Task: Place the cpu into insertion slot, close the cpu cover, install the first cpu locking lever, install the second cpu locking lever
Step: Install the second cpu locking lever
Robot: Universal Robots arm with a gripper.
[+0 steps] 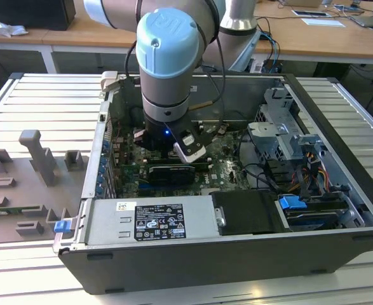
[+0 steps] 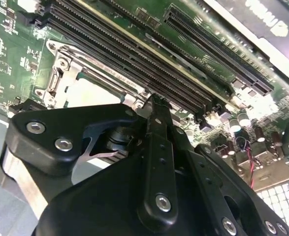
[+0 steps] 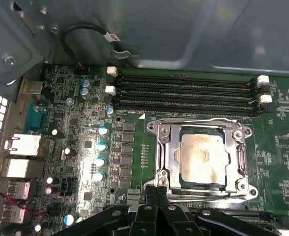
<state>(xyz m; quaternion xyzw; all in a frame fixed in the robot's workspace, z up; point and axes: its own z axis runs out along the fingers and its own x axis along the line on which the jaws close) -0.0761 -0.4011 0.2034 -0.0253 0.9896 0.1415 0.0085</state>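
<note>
Ribbed metal bench (image 1: 40, 101), wooden desks behind | open computer case (image 1: 339, 127) lying flat, green motherboard (image 3: 85, 147) inside | gripper (image 3: 156, 189) lowered at socket edge, fingers pressed together, holding nothing | cpu cover (image 3: 166, 147) closed over cpu (image 3: 202, 156) seated in insertion slot (image 3: 238, 182) beside memory slots (image 3: 183, 91).

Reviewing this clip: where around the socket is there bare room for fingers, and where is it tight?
Free: the flat green circuit board beside the silver metal cpu cover, bordered by the long black memory slots. Crowded: the left side, packed with small cylindrical capacitors, and the socket edge where the black gripper sits. The pale square cpu lies in the socket.
</note>
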